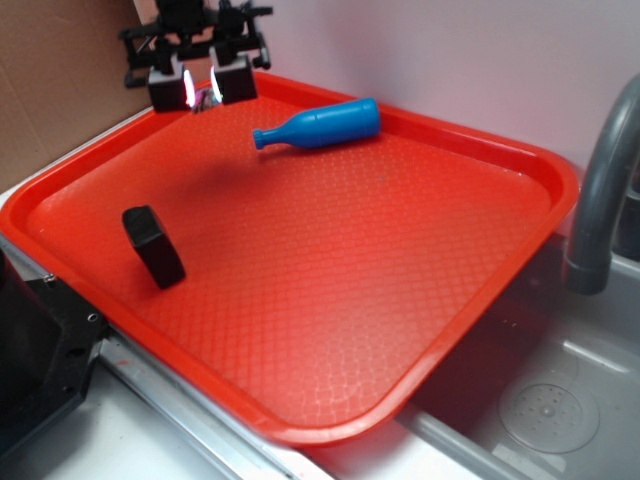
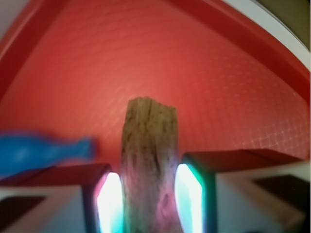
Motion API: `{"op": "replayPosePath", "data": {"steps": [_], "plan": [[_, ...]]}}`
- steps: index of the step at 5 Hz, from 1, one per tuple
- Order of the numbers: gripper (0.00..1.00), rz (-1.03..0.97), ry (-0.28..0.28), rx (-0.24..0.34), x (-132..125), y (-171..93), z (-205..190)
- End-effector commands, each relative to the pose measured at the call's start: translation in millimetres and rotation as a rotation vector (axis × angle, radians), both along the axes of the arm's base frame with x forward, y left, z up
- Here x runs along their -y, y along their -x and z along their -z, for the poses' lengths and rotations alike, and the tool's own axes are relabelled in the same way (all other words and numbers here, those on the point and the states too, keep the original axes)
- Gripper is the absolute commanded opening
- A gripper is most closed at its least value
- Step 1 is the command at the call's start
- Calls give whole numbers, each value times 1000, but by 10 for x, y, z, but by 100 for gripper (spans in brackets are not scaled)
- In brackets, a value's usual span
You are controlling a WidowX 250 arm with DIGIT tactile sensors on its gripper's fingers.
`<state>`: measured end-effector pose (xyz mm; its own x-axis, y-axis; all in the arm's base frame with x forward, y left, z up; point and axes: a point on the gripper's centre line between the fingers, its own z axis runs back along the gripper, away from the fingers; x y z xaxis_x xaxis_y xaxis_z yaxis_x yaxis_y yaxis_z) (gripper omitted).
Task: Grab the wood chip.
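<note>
At the upper left of the exterior frame, above the far corner of the red plastic tray (image 1: 480, 300), the gripper (image 1: 203, 93) is seen with its fingers (image 2: 109, 201) pinching the tan ragged wood chip (image 2: 149, 165). The grasp step seems done; next, a steady lift is called for.

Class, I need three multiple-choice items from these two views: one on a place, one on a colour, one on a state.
1. Where is the gripper?
A. above the tray's far-left corner
B. over the sink
C. beside the black block

2. What colour is the bottle?
A. green
B. blue
C. white

3. How is the wood chip?
A. lying flat on the tray
B. leaning on the block
C. clamped between the fingers

Answers: 1 A, the exterior view shows it there; 2 B, plainly blue; 3 C, the wrist view shows both pads against it.
</note>
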<state>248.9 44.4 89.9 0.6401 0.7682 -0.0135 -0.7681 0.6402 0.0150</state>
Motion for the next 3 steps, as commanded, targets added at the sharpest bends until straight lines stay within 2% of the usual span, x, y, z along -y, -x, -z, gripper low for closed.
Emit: {"op": "replayPosePath", "data": {"steps": [1,2,3], "plan": [[0,490,-7,56,212,228,-751],[0,619,10,90,222,331,-836],[0,691,45,100,275,441,-858]]}}
